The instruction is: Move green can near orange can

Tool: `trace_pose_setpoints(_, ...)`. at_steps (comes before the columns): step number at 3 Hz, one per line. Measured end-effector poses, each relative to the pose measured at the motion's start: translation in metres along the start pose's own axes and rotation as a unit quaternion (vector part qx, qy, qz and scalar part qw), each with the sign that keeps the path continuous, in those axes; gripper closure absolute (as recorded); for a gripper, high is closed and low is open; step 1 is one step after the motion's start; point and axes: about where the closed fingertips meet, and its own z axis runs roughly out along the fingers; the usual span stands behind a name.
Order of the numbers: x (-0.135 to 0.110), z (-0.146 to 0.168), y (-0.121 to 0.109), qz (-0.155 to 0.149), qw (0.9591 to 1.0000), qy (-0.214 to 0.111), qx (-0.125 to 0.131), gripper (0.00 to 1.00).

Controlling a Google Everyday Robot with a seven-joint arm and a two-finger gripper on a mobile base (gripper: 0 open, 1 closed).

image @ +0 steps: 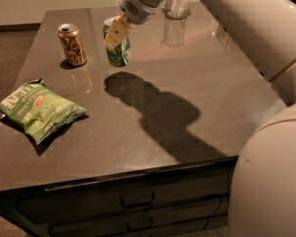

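Observation:
The green can [119,53] is held upright a little above the dark tabletop [197,83] at the back, its shadow lying on the surface in front of it. My gripper [116,35] is shut on the green can from above and the right, a pale finger [115,32] lying across the can's front. The orange can [72,45] stands upright on the table to the left of the green can, about one can's width away. My white arm reaches in from the upper right.
A flat green chip bag [38,109] lies near the table's left edge. A clear glass tumbler [174,29] stands at the back, right of the gripper. Drawers [136,200] sit under the table's front edge. The arm's bulk fills the right side.

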Motion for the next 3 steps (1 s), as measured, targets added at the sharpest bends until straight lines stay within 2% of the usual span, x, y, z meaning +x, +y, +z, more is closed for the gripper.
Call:
trace_pose_setpoints(1,-0.017,0.035,0.014,-0.011,0.9999,0.005,0.002,1.00)
trace_pose_setpoints(3,-0.030,0.074,0.022,-0.016,0.9998,0.002,-0.007,1.00)
